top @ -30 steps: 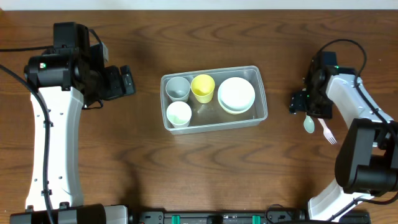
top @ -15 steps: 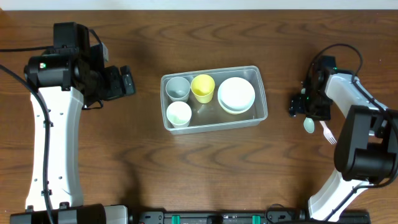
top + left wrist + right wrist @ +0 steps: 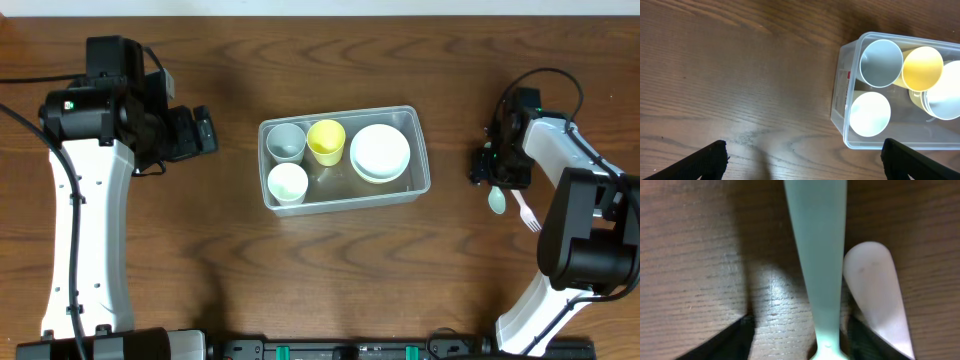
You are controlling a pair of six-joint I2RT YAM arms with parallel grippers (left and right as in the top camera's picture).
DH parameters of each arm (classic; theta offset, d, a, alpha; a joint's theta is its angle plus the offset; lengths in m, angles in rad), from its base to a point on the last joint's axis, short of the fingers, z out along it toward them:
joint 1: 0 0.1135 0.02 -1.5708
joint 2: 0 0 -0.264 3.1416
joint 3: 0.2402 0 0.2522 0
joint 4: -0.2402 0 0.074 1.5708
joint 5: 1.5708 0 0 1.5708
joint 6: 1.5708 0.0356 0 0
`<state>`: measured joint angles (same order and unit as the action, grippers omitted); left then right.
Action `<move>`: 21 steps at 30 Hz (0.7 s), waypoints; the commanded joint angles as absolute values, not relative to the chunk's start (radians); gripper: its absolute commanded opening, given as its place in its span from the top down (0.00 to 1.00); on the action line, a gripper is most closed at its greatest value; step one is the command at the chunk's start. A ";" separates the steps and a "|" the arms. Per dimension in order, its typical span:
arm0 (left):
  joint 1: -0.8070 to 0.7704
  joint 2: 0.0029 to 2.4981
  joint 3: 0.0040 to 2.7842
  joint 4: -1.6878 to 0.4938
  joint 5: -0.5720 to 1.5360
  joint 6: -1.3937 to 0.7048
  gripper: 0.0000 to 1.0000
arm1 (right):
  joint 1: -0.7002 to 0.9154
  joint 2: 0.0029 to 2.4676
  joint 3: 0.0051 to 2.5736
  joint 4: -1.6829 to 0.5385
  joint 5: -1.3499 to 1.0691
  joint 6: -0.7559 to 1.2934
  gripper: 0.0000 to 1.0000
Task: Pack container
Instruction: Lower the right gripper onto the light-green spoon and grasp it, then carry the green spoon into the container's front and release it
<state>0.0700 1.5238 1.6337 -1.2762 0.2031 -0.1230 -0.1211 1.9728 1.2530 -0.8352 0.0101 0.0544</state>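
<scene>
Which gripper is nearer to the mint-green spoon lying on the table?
Right. The right gripper sits over the handle of the spoon, fingers either side; the left gripper is far off, beyond the container.

The overhead camera looks straight down from high up and takes in the whole table (image 3: 330,280), both arms and the container (image 3: 340,206). The left wrist camera rides well above the wood and faces down past the left gripper (image 3: 804,146). The container (image 3: 840,100) lies ahead and to the right of its wide-apart jaws, so this view shares it with the overhead one. The right wrist camera sits very near the tabletop. The right gripper (image 3: 800,332) straddles the pale green spoon (image 3: 817,255), with the white fork (image 3: 875,290) handle outside the jaw at the frame's right. The overhead view shares that pale green spoon (image 3: 497,201) and white fork (image 3: 527,212).
</scene>
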 commanded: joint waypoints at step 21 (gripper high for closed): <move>0.069 1.515 1.627 -1.279 0.197 -0.106 0.02 | -0.131 2.022 1.241 -0.828 -0.017 0.052 0.92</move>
